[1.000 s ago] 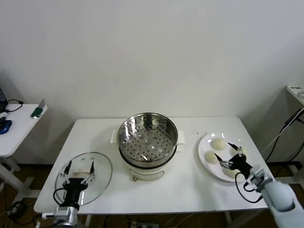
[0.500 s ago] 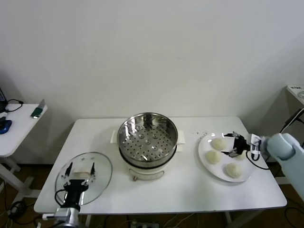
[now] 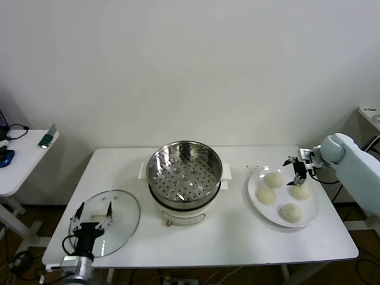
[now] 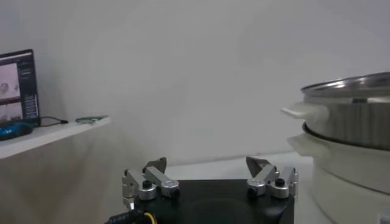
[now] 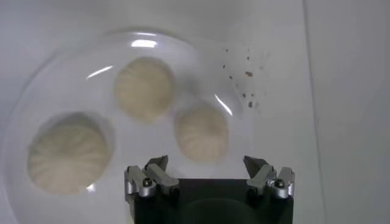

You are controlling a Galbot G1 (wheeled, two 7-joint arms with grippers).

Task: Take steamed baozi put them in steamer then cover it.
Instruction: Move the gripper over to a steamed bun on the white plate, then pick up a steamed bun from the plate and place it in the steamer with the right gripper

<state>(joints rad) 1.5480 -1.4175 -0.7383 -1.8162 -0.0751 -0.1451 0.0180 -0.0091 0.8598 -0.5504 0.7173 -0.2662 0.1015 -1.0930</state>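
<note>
Several cream-white steamed baozi (image 3: pixel 274 179) lie on a white plate (image 3: pixel 256 185) at the table's right. Three of these baozi (image 5: pixel 201 133) show in the right wrist view. My right gripper (image 3: pixel 295 169) hangs open above the plate's far edge, empty, just behind the nearest bun (image 5: pixel 206 163). The steel steamer (image 3: pixel 184 172) stands empty and uncovered on its white pot base at the table's middle. The glass cover (image 3: pixel 122 221) lies flat at the front left. My left gripper (image 3: pixel 94 209) hovers open over it near its bar handle, holding nothing. The left gripper (image 4: pixel 207 163) faces past the steamer (image 4: pixel 353 115).
Dark crumbs (image 3: pixel 252 167) dot the table between steamer and plate. A small side table (image 3: pixel 24 154) with a phone and cables stands to the left, and another surface (image 3: pixel 371 113) sits at the far right edge. The front table edge is close to the cover.
My right arm has swung from the plate's near side, across the buns, to its far edge. The left gripper has slid slightly to the left. Both stayed open.
</note>
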